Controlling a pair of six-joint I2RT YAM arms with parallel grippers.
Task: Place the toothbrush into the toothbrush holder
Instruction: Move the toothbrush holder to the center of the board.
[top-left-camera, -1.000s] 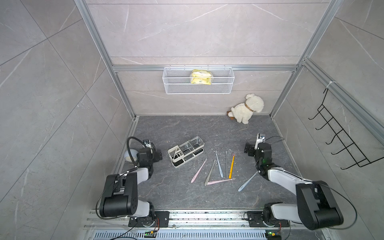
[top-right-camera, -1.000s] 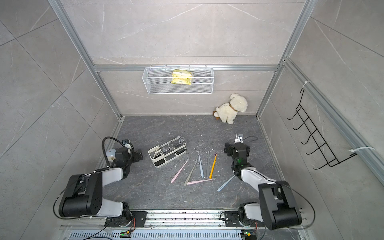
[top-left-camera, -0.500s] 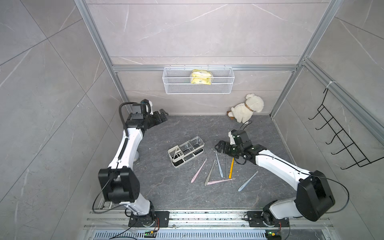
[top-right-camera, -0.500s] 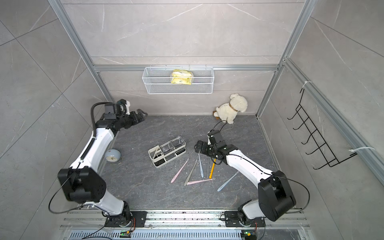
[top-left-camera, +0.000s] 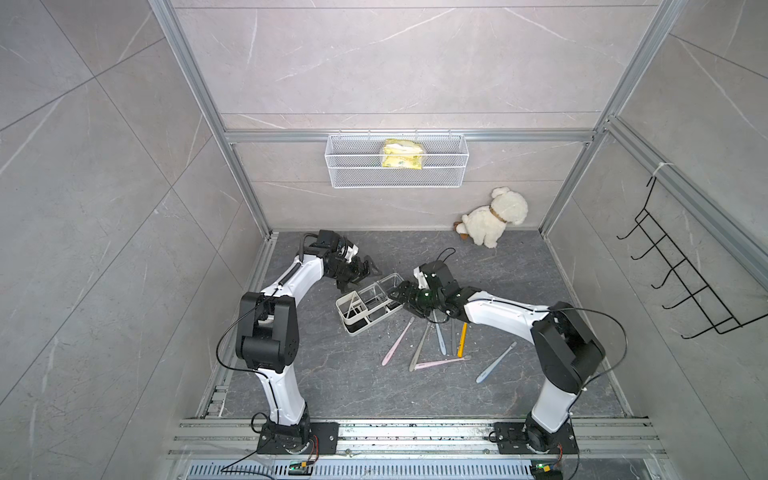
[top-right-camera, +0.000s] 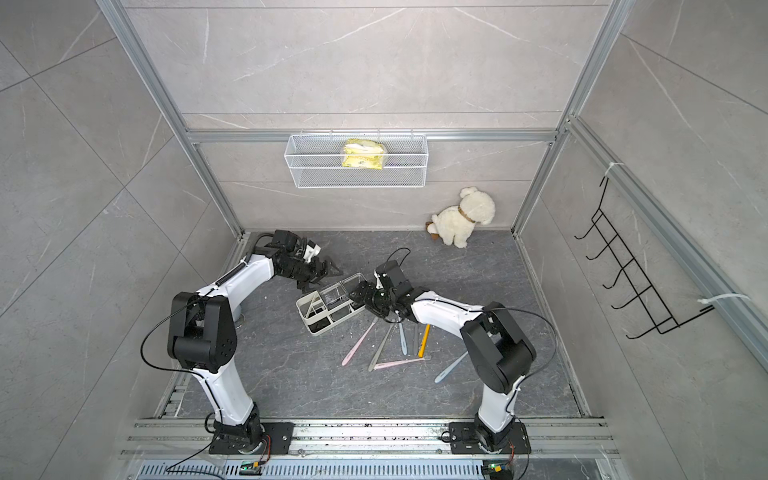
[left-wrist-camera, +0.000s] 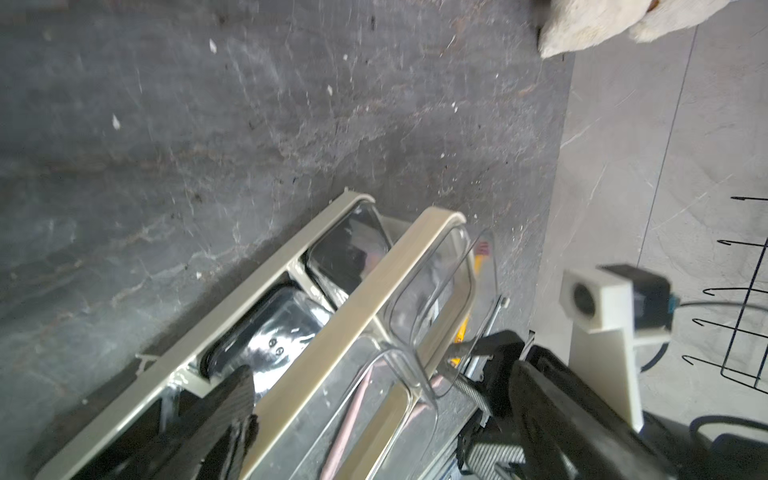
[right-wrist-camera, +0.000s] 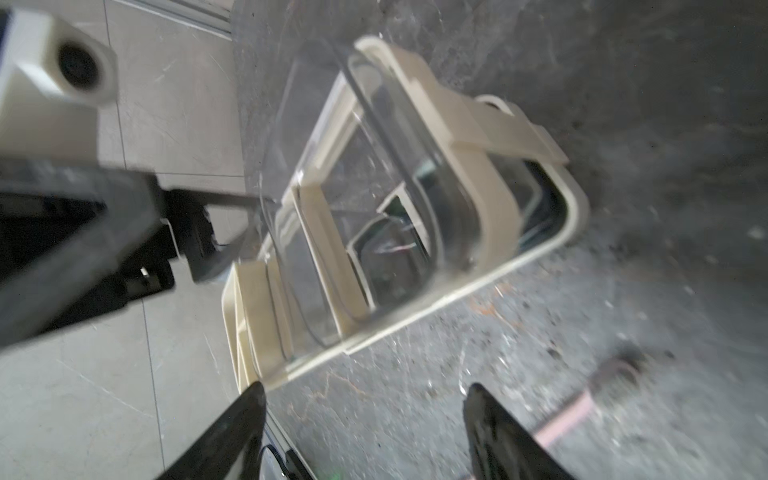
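The long cream-white plastic toothbrush holder (top-left-camera: 348, 318) with clear cups sits on the dark floor (top-left-camera: 332, 374) between the left gripper (top-left-camera: 359, 276) and right gripper (right-wrist-camera: 368, 415). Both sets of jaws are spread and empty. The slim pink plastic toothbrush (top-left-camera: 397, 343) lies flat just beside the right gripper, outside its jaws.

I've got the toothbrush holder (top-left-camera: 376, 319) mid-floor (top-left-camera: 332, 374), diagonal, right end farther; left gripper (top-left-camera: 362, 274) just far-left of it, right gripper (top-left-camera: 401, 299) at its right end. Toothbrushes (top-left-camera: 397, 341) fan out near-right of it, a stray toothbrush (top-left-camera: 496, 361) well apart to their right. Plush dog (top-left-camera: 494, 218) sits in the far right corner, and the wire basket (top-left-camera: 397, 178) on the far wall (top-left-camera: 415, 75) has a packet (top-left-camera: 402, 154) in it.
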